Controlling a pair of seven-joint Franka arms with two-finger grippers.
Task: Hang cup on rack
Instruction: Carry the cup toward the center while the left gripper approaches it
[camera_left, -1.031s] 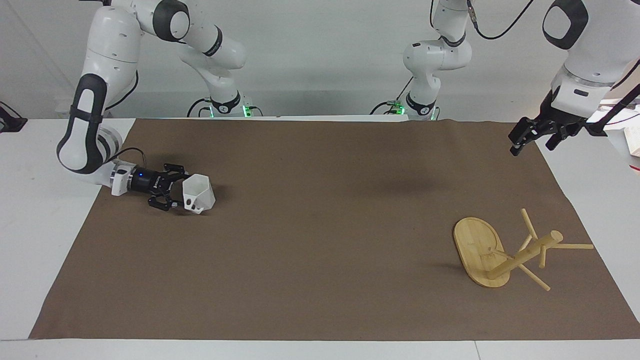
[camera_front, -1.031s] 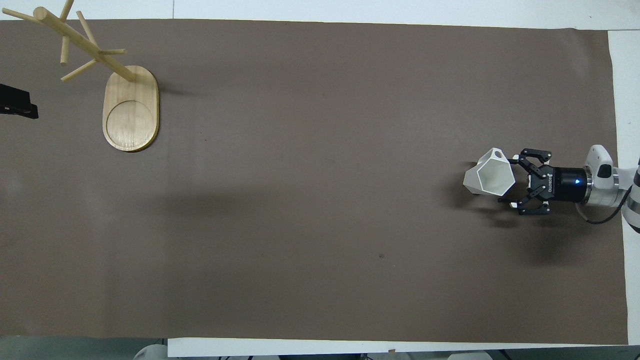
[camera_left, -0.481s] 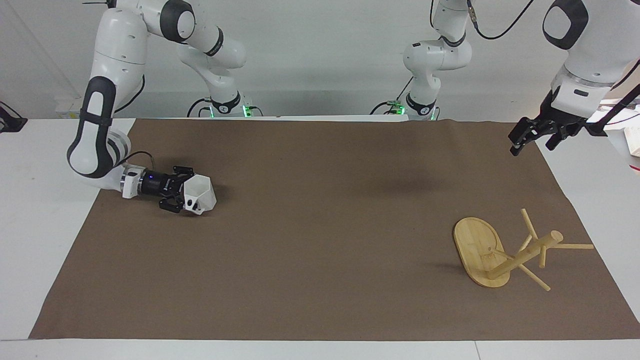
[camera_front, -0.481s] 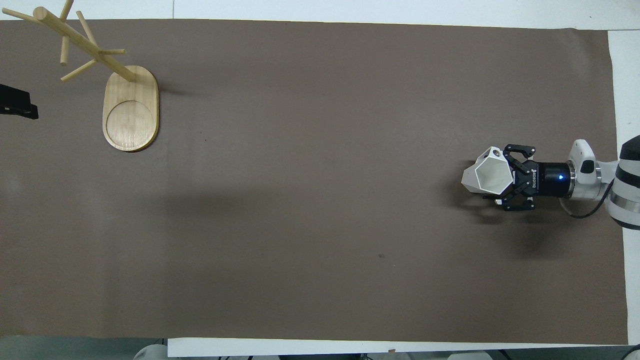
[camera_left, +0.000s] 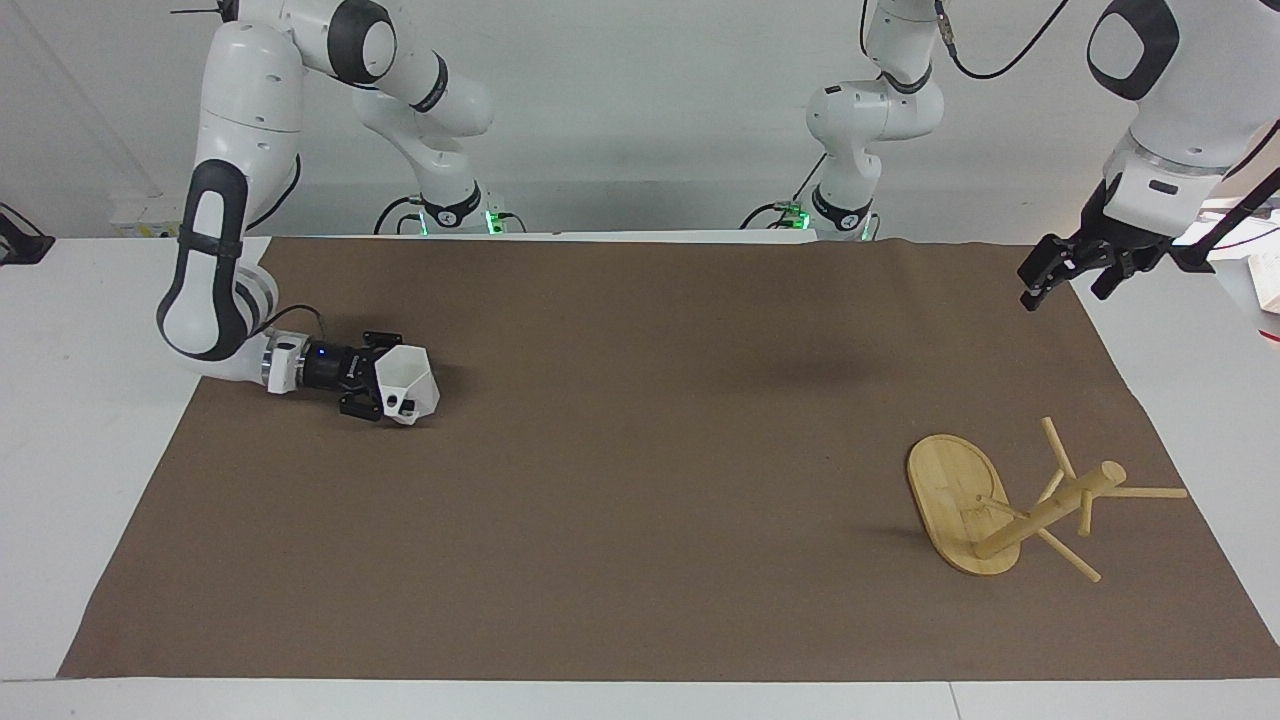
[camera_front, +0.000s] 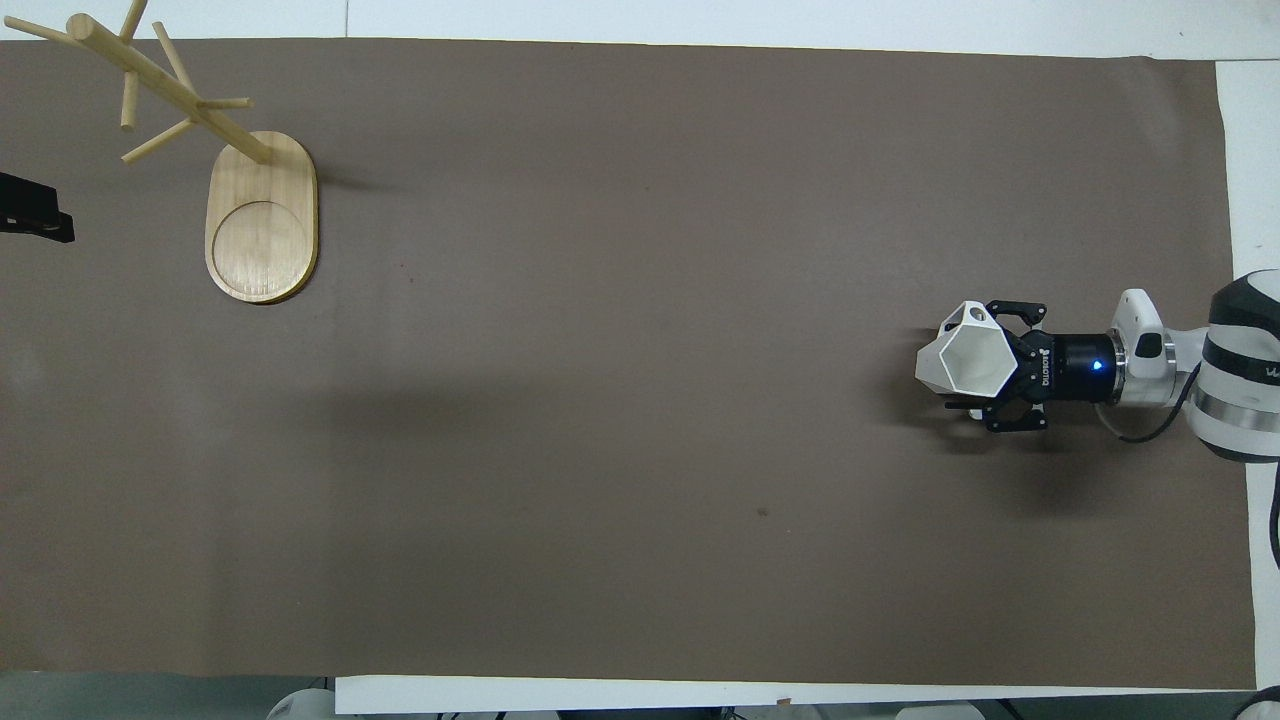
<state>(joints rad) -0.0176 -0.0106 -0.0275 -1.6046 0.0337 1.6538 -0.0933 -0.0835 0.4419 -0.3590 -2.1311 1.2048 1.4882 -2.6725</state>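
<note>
The white faceted cup lies tilted on its side on the brown mat, toward the right arm's end of the table; the overhead view shows its hexagonal rim and its pierced handle. My right gripper lies low and level at the cup, open, with a finger on each side of it. The bamboo rack stands upright toward the left arm's end, farther from the robots than the cup, its pegs bare. My left gripper waits open, raised over the mat's edge.
The brown mat covers most of the white table. Only the tip of the left gripper shows at the edge of the overhead view, near the rack.
My right gripper has slid forward along the mat so that its open fingers now straddle the cup, which shifted and turned slightly. The left arm and the rack have not moved.
</note>
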